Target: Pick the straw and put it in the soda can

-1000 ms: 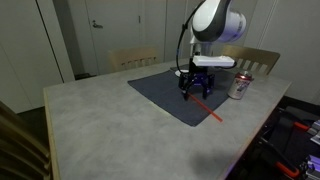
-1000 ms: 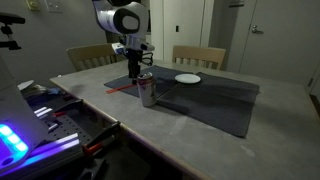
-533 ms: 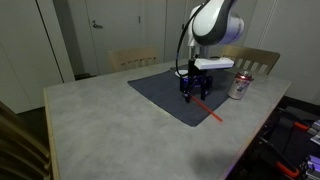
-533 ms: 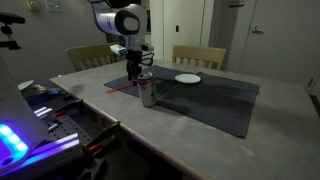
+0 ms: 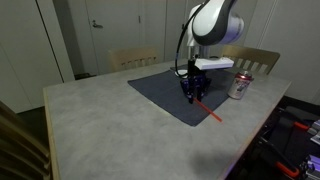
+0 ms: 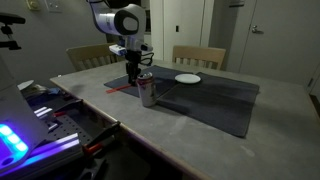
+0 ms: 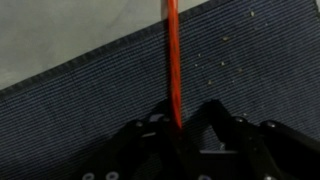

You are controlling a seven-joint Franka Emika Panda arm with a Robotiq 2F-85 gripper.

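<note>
Straw (image 7: pixel 173 60) between closing gripper (image 7: pixel 180 124) jaws at dark mat (image 7: pixel 255 80); soda can (image 5: pixel 240 86) label unreadable.

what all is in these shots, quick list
table: one, grey, fills the scene
mats: two, dark, on the table
straw: one, red-orange, lying flat, running from one mat onto bare table
soda can: one, silver with red, upright near a mat's edge
plate: one, white, on a mat
chairs: two, light wood, behind the table
arm: one, white, over a mat
end effector: one, black, lowered over the straw's mat end; the wrist view shows the straw running between its fingers, grip unclear
</note>
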